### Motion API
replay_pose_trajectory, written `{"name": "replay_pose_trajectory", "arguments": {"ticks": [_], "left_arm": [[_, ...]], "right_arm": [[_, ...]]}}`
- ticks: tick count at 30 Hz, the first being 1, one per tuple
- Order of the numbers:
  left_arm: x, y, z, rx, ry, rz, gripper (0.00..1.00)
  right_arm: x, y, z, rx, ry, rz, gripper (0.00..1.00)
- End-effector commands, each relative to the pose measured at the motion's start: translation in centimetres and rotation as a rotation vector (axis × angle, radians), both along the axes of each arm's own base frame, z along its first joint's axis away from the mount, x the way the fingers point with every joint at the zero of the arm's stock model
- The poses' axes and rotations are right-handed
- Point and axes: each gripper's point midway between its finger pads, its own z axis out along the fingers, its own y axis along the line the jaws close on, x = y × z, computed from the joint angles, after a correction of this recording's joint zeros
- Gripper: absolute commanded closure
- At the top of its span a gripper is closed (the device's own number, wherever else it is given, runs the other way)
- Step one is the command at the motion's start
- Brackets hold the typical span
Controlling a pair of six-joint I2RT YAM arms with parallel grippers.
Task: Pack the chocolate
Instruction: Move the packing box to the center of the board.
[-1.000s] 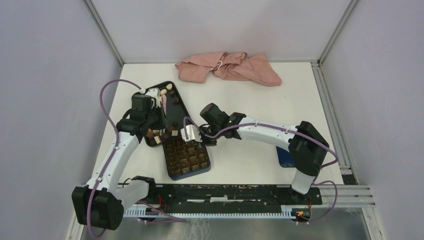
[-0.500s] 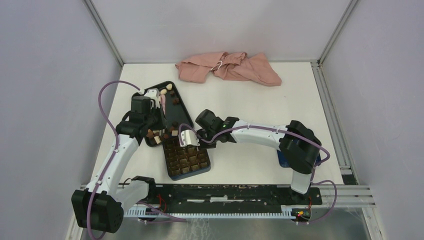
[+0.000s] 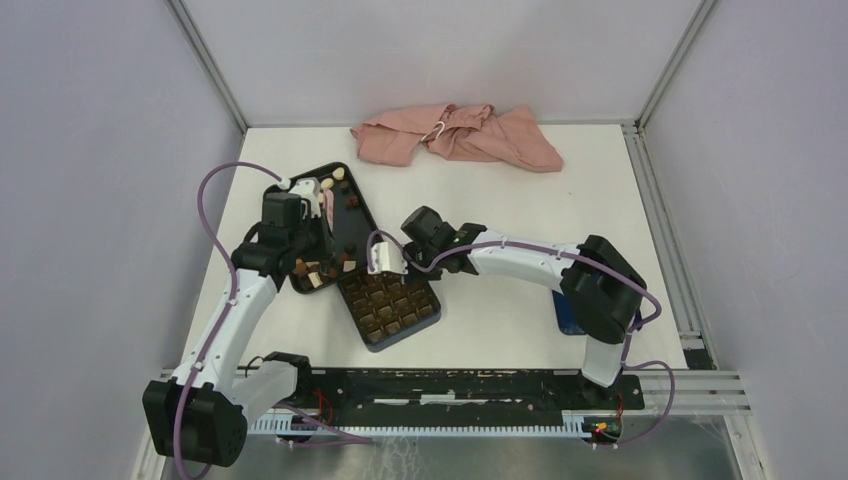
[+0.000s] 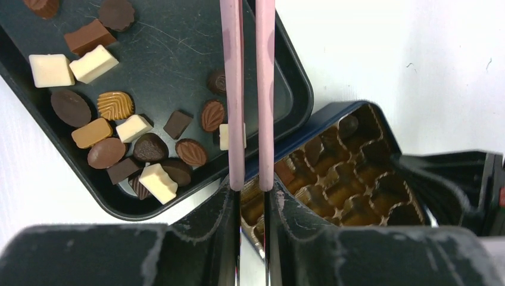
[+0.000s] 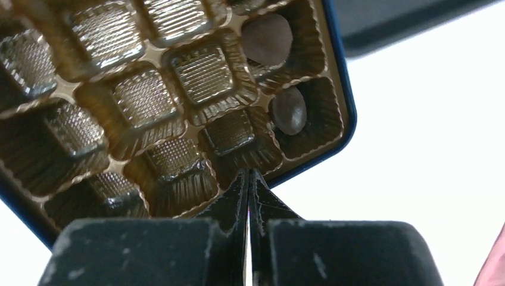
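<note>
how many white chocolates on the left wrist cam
5 white chocolates in the black tray: two side by side upper left, one central, one lowest, one partly behind a finger. Others may be hidden.

No legible text, label, brand, number or sign in any of the three views. Blue box (image 4: 312, 124) wall and black tray (image 4: 167, 59) floor: plain, no lettering. Chocolate pieces (image 4: 115, 105): moulded ridges only, no characters resolve.
</note>
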Motion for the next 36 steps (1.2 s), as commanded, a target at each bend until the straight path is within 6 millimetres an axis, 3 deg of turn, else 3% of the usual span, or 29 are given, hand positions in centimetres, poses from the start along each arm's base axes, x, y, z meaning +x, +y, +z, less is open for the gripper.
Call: {"name": "replay_pose_trajectory", "arguments": {"ticks": [1, 10, 15, 22, 26, 28, 30, 32, 36], "left_arm": [[0.2, -0.8, 1.6, -0.035, -0.052, -0.042, 0.89], [0.1, -2.5, 1.3, -0.12, -0.021, -0.087, 0.88], [0.0, -3.4, 0.6, -0.168, 0.02, -0.107, 0.88], [-0.8, -4.4, -0.6, -0.266, 0.17, -0.119, 0.86], [-0.9, -3.3, -0.9, -0.29, 0.23, -0.075, 0.86], [-0.9, -2.7, -0.9, -0.293, 0.242, -0.047, 0.86], [-1.0, -2.3, -0.9, -0.293, 0.257, -0.022, 0.86], [-1.3, -2.1, -1.3, -0.289, 0.278, -0.007, 0.86], [-2.5, -1.1, -2.5, -0.245, 0.318, 0.042, 0.86]], "right_arm": [[3.3, -2.5, 0.1, -0.039, -0.047, -0.084, 1.0], [7.7, -7.7, -0.5, -0.069, -0.042, -0.225, 0.99], [8.6, -9.2, -0.1, -0.049, -0.006, -0.25, 0.95], [5.3, -6.7, 7.1, 0.231, 0.132, -0.085, 0.75], [4.1, -6.8, 11.0, 0.351, 0.167, -0.05, 0.69], [3.8, -7.5, 10.9, 0.385, 0.173, -0.057, 0.62], [5.3, -8.6, 9.4, 0.377, 0.157, -0.132, 0.53], [6.4, -9.8, 7.3, 0.365, 0.217, -0.21, 0.51], [5.5, -10.4, 5.0, 0.409, 0.446, -0.231, 0.5]]}}
